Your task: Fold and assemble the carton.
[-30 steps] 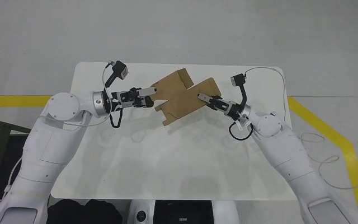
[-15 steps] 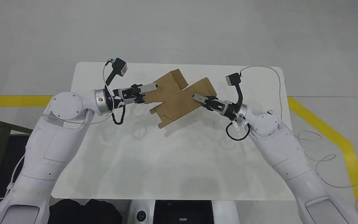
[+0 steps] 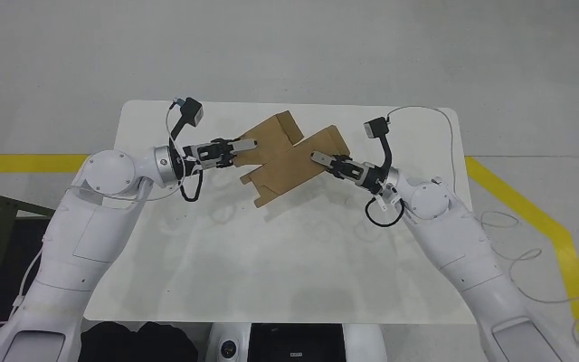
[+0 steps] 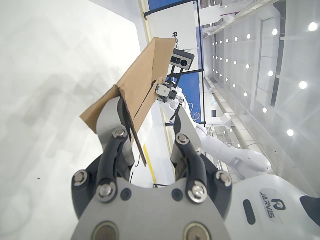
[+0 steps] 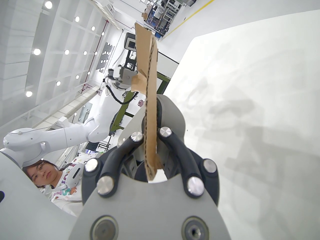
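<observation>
While the white table (image 3: 298, 262) is stretching out beneath both arms, the brown carton (image 3: 289, 158) is hanging over its far middle part, between the two grippers. It is showing its broad face to the top view, still mostly flattened, with its flaps sticking out at both ends. From the wrist views it appears to be raised off the tabletop rather than lying on it, though how far is not clear.

On the robot's right, the right gripper (image 3: 318, 158) is gripping the carton's right-hand edge. Its fingers are pressing together on the corrugated sheet, which is running edge-on between them in the right wrist view.

On the robot's left, the left gripper (image 3: 246, 143) is sitting at the carton's opposite end. Its jaws are about half open, closing. In the left wrist view a flap edge is passing between the two fingers and is resting against one finger (image 4: 110, 116), while the other finger is standing clear of the cardboard. Beyond that flap, the carton is folding slightly along a crease and reaching away toward the other arm.
</observation>
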Motion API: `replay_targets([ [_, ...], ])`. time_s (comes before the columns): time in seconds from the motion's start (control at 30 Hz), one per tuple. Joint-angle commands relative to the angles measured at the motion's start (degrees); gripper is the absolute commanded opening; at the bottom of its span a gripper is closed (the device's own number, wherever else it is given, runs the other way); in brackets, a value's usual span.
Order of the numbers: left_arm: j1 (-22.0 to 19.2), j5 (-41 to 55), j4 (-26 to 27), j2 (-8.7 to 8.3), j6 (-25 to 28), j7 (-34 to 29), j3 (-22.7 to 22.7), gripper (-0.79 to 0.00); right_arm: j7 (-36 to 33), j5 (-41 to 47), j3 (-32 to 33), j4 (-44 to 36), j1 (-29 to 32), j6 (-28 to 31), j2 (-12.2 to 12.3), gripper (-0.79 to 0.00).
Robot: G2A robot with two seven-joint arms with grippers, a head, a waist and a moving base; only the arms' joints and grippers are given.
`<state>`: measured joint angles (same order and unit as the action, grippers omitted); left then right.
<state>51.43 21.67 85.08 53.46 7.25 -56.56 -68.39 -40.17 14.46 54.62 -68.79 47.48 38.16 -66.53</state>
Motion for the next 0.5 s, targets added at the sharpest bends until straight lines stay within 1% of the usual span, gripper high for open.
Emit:
replay_targets([
  [0.0,0.0,-0.5,-0.1,-0.01,-0.1,-0.2,0.0,-0.406,-0.1,0.0,0.0,0.0,0.0,0.0,-0.1,-0.785],
  [0.13,0.1,-1.1,-0.4,0.00,-0.3,-0.7,0.0,-0.422,-0.5,0.0,0.1,0.2,-0.2,0.0,-0.3,-0.785],
  [0.2,0.1,-1.6,-0.4,-0.01,-0.4,-1.0,0.0,-0.449,-0.5,-0.1,0.2,0.3,-0.2,0.0,-0.3,-0.785],
  [0.23,0.2,-1.8,-0.5,-0.01,-0.4,-1.1,0.0,-0.493,-0.5,-0.1,0.2,0.3,-0.2,0.0,-0.4,-0.785],
  [0.37,0.3,-2.2,-0.6,0.01,-0.7,-1.5,0.0,-0.610,-0.7,-0.2,0.4,0.4,-0.2,0.0,-0.5,-0.785],
  [0.4,0.3,-2.3,-0.6,0.02,-0.7,-1.5,0.1,-0.662,-0.7,-0.2,0.4,0.5,-0.2,0.0,-0.5,-0.785],
  [0.47,0.3,-2.4,-0.7,0.06,-0.8,-1.6,0.1,-0.699,-0.8,-0.2,0.5,0.5,-0.2,0.1,-0.6,-0.785],
])
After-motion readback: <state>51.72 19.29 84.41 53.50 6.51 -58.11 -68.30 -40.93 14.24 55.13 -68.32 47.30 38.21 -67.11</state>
